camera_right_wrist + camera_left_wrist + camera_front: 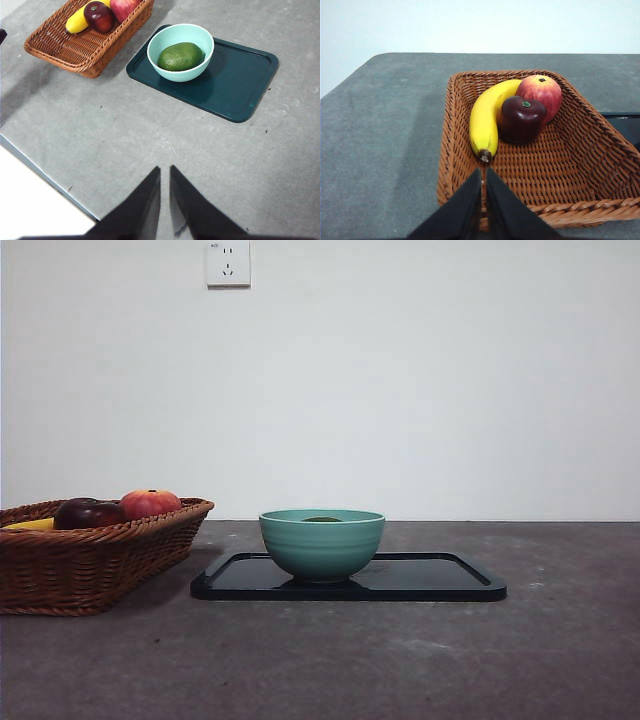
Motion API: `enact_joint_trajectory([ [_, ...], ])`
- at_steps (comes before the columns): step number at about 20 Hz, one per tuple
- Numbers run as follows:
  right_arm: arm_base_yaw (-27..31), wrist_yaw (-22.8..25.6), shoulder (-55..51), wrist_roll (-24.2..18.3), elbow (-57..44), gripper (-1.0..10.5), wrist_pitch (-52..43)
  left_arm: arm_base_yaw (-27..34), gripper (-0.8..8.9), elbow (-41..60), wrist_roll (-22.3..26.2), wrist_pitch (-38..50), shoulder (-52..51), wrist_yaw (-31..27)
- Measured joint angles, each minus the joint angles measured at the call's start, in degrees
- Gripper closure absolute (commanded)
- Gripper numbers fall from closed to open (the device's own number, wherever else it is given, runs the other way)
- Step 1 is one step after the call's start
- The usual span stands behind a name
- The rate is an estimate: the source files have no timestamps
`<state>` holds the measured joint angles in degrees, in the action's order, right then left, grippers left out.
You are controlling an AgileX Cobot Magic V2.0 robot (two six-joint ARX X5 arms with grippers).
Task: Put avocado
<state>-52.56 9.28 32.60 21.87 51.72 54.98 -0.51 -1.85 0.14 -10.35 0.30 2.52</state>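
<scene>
The dark olive-green avocado [180,56] lies inside the teal bowl [204,43], which stands on the dark tray [240,75]. In the front view only the avocado's top [322,519] shows above the bowl's rim [322,544]. My right gripper [165,171] is shut and empty, held high over the bare table, well away from the tray. My left gripper [484,172] is shut and empty, above the near edge of the wicker basket [570,165]. Neither gripper shows in the front view.
The basket [90,555] stands left of the tray [440,575] and holds a banana [487,117], a dark purple-red apple [521,119] and a red-orange fruit [542,92]. A wall with a socket [228,262] stands behind the table. The table's edge [45,175] lies near the right gripper.
</scene>
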Motion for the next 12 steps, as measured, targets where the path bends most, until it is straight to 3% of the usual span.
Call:
enact_joint_trajectory([
  [3,4.74,0.33,-2.89,-3.45,-0.15,9.2,-0.24,0.0,7.95,0.0,0.0,0.0,0.0,0.0],
  [6,15.3,2.12,-8.35,-7.87,-5.22,9.2,-10.12,0.0,7.95,0.0,0.0,0.0,0.0,0.0],
  [10,33.62,-7.23,-17.42,-16.06,-22.69,9.2,-32.96,0.0,7.95,0.0,0.0,0.0,0.0,0.0],
  [12,41.64,-11.02,-21.81,-17.57,-32.26,9.2,-43.98,0.0,7.95,0.0,0.0,0.0,0.0,0.0],
])
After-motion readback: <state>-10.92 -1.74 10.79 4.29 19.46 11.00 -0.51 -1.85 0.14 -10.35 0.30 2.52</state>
